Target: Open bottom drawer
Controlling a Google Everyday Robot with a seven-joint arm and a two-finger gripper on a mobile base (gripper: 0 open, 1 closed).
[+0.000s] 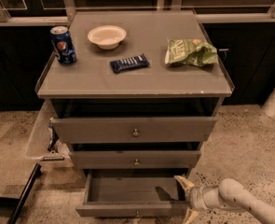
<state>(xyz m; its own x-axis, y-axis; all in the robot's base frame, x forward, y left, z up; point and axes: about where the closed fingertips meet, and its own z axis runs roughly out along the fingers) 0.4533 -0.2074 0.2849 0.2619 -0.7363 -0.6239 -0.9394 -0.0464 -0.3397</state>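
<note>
The grey cabinet (134, 80) has three drawers. The bottom drawer (127, 190) is pulled well out, its inside bare and dark, its short front along the lower edge with a small knob (137, 213) just showing. My gripper (187, 200) is at the drawer's right front corner, on a white arm (242, 202) coming in from the lower right. One pale finger (183, 183) points up beside the drawer's right wall and the other (191, 214) points down, so the fingers stand apart with nothing held between them.
The top drawer (134, 129) and middle drawer (136, 158) are slightly out. On the cabinet top are a Pepsi can (63, 45), a white bowl (107, 36), a dark snack bar (129, 63) and a green chip bag (190, 52). A bin stands at the left (44, 134).
</note>
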